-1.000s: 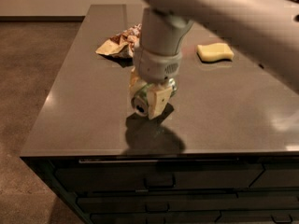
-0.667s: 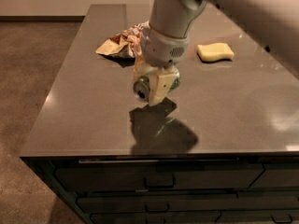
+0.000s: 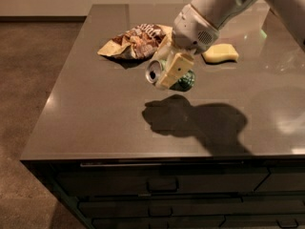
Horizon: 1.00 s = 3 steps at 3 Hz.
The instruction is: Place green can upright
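My gripper (image 3: 167, 71) hangs above the middle of the dark countertop (image 3: 95, 109), held clear of the surface with its shadow below it. It is shut on the green can (image 3: 183, 81), which lies tilted on its side between the cream-coloured fingers (image 3: 172, 69). The can's silver end (image 3: 153, 74) faces the camera's left. Most of the can's body is hidden by the fingers.
A crumpled brown chip bag (image 3: 136, 41) lies at the back left of the counter. A yellow sponge (image 3: 220, 53) lies at the back right, behind the gripper. Drawers run along the counter's front, and the floor drops away at the left.
The gripper has lifted with the can and moved back and to the right, away from the counter's front edge. The can has tilted with its silver end swinging upward.
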Tool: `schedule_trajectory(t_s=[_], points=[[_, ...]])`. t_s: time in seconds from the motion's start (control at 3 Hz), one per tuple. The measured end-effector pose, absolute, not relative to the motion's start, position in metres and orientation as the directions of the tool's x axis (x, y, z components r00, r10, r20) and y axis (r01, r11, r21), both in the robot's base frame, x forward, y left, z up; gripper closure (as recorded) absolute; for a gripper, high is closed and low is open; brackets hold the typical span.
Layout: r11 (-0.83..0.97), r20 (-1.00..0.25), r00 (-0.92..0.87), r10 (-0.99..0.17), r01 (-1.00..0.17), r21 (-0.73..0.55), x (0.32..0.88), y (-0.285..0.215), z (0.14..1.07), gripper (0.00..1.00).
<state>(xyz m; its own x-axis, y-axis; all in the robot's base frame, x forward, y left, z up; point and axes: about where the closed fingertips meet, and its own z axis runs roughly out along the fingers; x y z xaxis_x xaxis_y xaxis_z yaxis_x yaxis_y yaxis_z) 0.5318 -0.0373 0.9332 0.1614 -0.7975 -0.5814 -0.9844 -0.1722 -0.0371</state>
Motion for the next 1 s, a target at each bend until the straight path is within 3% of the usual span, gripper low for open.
schedule_trajectory(t_s=[0.33, 1.0], points=[[-0.035, -0.736, -0.012, -0.677, -0.998, 0.049, 0.539, -0.046, 0.946, 1.0], [0.123, -0.885, -0.239, -0.4, -0.971, 0.206, 0.538, -0.062, 0.959, 1.0]])
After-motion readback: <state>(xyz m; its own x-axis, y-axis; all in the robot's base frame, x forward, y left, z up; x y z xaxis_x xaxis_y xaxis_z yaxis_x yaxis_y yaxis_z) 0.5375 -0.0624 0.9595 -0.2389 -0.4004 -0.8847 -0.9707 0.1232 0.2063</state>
